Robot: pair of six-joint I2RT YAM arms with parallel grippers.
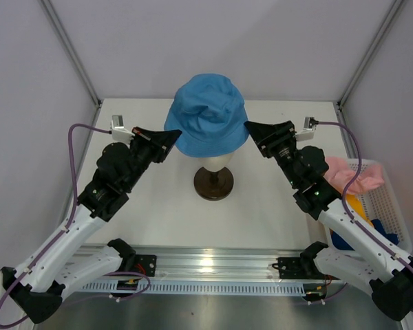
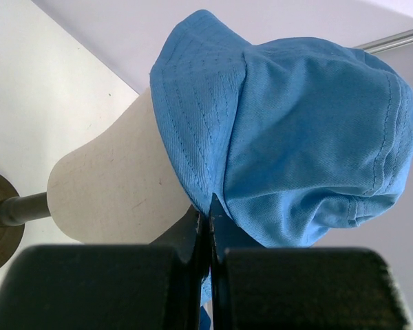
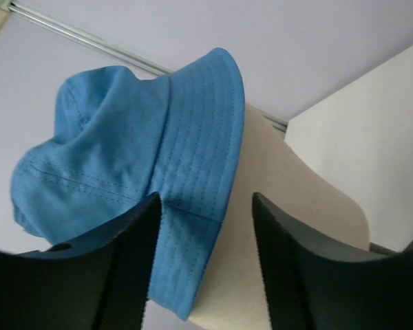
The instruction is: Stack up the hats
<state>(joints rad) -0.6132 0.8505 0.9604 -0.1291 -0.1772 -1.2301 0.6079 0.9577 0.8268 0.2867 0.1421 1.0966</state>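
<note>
A cream head form (image 1: 217, 163) stands upright on 1 dark brown round base (image 1: 213, 185) at the middle of the white table (image 1: 151, 206). A white slatted basket (image 1: 391, 201) sits at the right edge. A metal rail (image 1: 213, 265) runs along the near edge.

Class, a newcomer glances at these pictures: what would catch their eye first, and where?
A light blue bucket hat sits on the cream head form at centre. The left gripper is shut on its brim; the right gripper, open, straddles the opposite brim. A pink hat lies in the white basket at right.
</note>
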